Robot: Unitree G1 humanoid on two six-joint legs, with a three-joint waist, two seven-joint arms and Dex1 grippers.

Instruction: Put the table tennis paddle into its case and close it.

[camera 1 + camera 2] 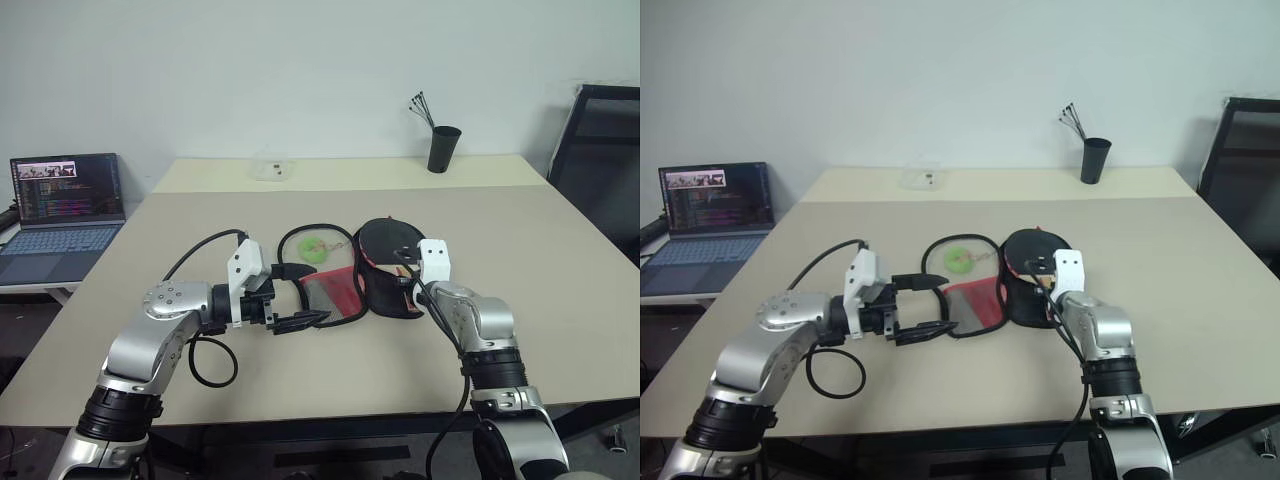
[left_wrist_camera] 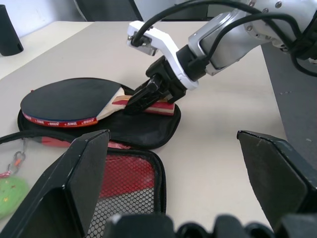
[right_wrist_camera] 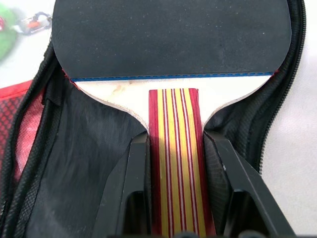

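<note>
Right gripper (image 3: 174, 163): closest to my camera on that wrist; I see its two black fingers (image 3: 130, 188) pressed on both sides of the striped wooden handle, so it holds the table tennis paddle (image 2: 69, 101).

Paddle position: its black face lies over the open black half of the case (image 2: 148, 131); the handle points back to my right arm and sits over the narrow end of this half.

Case: it lies unzipped and spread flat on the table (image 1: 560, 260). The red mesh half (image 1: 335, 290) is folded out to my left side, and a small green tag (image 1: 318, 248) rests inside its black rim, at the far end.

Left gripper (image 1: 292, 297): jaws stand wide with nothing between them; it hovers just beside the red mesh half.

Risk, blade not seated: in the left wrist view the paddle looks tilted, the handle a bit raised. If I release now, I think the blade edge may rest on the zipper rim and not inside it.

Risk, case sliding: the fabric is soft and nothing pins it. A push from my right arm could drag the whole case with the paddle.

Risk, closing: the left jaws must catch a thin, floppy flap. I judge they could slip off, or fold it onto my right fingers if these are not out first.

Risk, zipper: the tag and its cord could be trapped in the seam.
</note>
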